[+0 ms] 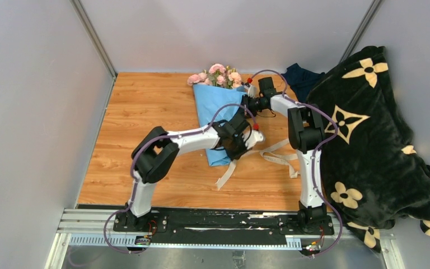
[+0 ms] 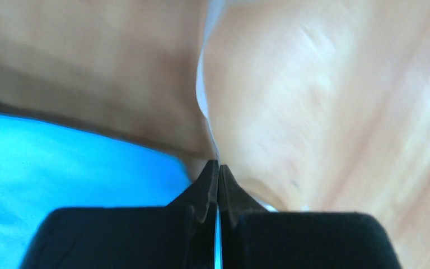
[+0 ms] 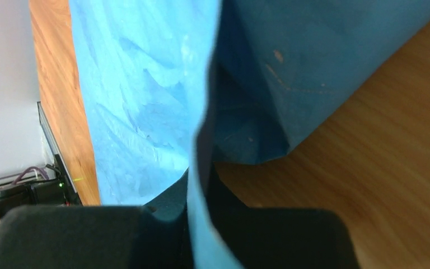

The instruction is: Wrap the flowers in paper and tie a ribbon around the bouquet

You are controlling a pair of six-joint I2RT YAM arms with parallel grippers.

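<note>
Sprawling to the right of the bouquet [image 1: 210, 101] is a thick black plush blanket [image 1: 369, 140] patterned with cream flowers, heaped over that edge of the orange-brown wooden table [image 1: 145, 123]. The bouquet itself lies on the boards as a cone of light blue paper [image 3: 140, 101], narrow end toward the arm bases. Small pale pink roses [image 1: 219, 75] and green leaves spill from its wide far end. A long, flat cream-beige ribbon [image 1: 226, 175] loops limply on the wood just right of the cone's narrow end. The right claw [image 3: 199, 185], at the bouquet's upper right edge, is clenched on a fold of the paper. The left claw [image 2: 219, 168], beside the bouquet's lower right side, is pinched tight on the ribbon's thin edge.
</note>
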